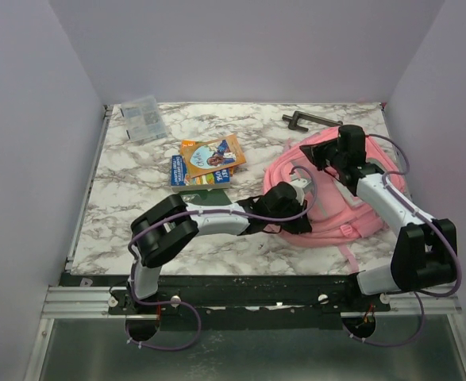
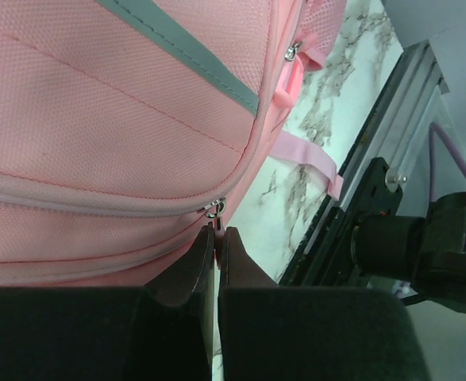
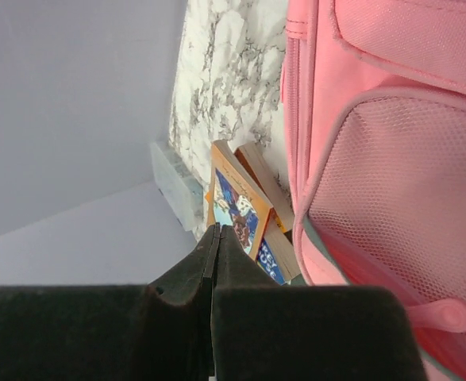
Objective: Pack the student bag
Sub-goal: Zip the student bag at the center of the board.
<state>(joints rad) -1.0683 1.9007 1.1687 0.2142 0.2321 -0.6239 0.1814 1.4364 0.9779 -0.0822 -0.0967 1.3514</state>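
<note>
Left gripper [image 2: 217, 232] pressed together at zipper pull [image 2: 213, 209] of student bag [image 1: 328, 213], arm stretched low along bag's near-left edge. Right gripper [image 3: 214, 230] closed, empty, over bag's far side. Bag flat on surface [image 1: 121, 198].

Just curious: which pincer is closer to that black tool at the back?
Right: right pincer at the student bag's far side, towards the black tool; left pincer at its near edge.
</note>
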